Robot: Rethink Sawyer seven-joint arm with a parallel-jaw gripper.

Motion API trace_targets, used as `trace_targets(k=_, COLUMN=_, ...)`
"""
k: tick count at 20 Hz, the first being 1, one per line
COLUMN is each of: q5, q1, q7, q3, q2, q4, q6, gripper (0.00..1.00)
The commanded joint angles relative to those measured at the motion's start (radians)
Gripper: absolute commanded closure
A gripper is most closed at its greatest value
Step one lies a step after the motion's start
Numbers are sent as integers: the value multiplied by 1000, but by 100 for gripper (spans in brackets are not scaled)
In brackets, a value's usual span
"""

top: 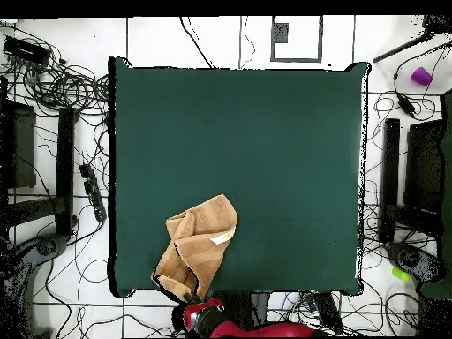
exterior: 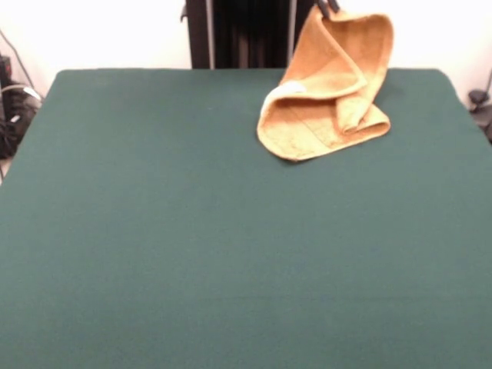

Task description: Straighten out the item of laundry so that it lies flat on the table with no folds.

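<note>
My gripper (exterior: 327, 8) shows only its dark tips at the top edge of the front view, pinched onto one corner of the orange towel (exterior: 327, 96), lifting it. The rest droops in folds onto the green table (exterior: 192, 231) at its far right, a white label (exterior: 288, 90) showing

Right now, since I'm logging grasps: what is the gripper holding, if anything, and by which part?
The gripper is holding the towel by its raised top edge near a corner; the rest droops in folds onto the table.
</note>
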Motion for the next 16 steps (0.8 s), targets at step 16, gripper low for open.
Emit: trace_targets(k=16, q5=70, q1=-40, q7=109, q3=186, q2=50, q4=-113, q6=218, gripper=100)
